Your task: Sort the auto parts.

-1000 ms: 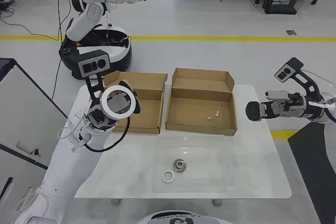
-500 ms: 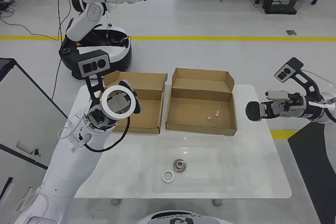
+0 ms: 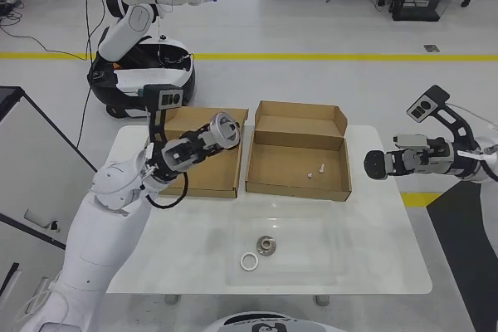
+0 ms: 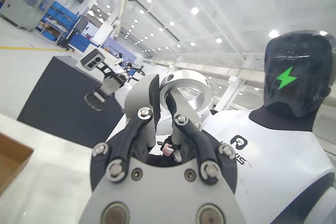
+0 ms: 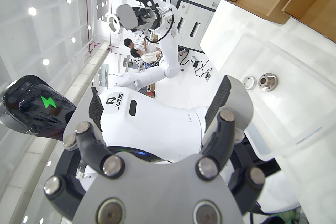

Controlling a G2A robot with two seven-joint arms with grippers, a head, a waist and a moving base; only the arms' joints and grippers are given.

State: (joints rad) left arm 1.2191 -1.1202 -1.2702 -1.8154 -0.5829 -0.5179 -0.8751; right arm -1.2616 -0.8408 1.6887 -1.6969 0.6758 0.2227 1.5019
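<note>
My left gripper (image 4: 162,96) is shut on the rim of a silver metal ring (image 4: 187,89). In the top view that ring (image 3: 227,129) hangs above the far right corner of the left cardboard box (image 3: 220,170). A white ring (image 3: 249,262) and a metal flange (image 3: 268,246) lie in the clear tray (image 3: 315,257) near the table's front. Two small pale parts (image 3: 315,173) lie in the right cardboard box (image 3: 282,166). My right gripper (image 3: 373,163) stands open off the table's right edge, its fingers (image 5: 223,93) spread with nothing between them.
The two open boxes sit side by side at the back of the white table (image 3: 373,249). Another robot's dark base (image 3: 141,79) stands on the floor behind the table. A grey cabinet (image 3: 17,158) is to the left.
My left arm has swung the metal ring from facing the camera over the left box's left side to over that box's far right corner. The right arm has not moved.
</note>
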